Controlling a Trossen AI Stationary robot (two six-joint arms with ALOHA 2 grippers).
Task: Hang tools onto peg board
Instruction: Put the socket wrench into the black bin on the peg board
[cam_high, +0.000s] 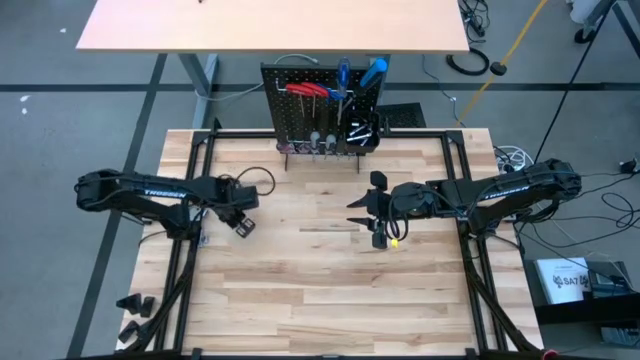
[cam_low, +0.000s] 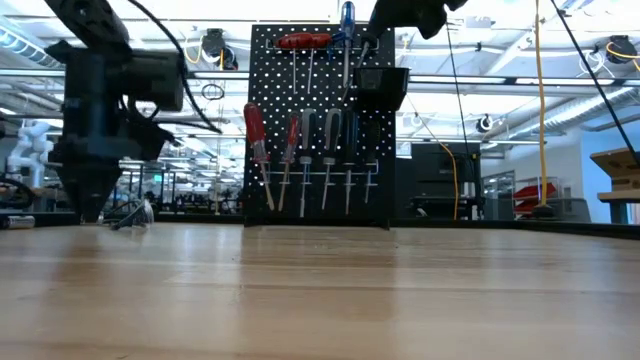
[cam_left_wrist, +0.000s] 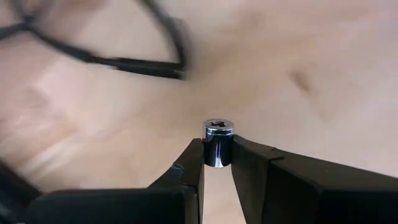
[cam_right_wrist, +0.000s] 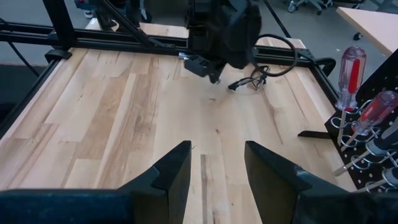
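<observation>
Closest to us, the left pincer (cam_left_wrist: 217, 168) is clamped on a small silver metal piece (cam_left_wrist: 218, 143), a short shiny cylinder held upright between two dark fingers (cam_left_wrist: 186, 177) just above the wooden counter (cam_high: 320, 290). Black-framed glasses (cam_left_wrist: 124, 56) lie just beyond it. We see this pincer well away from the peg board (cam_high: 320, 115), toward the left arm's side of the counter. The right pincer (cam_right_wrist: 217, 168) hangs over the counter in front of the peg board, its fingers apart and holding nothing. The peg board stands upright at the counter's far edge, with red-handled hex keys (cam_high: 305, 92) and screwdrivers (cam_low: 310, 150) hanging on it and a square black bin (cam_high: 362, 128) at one end.
</observation>
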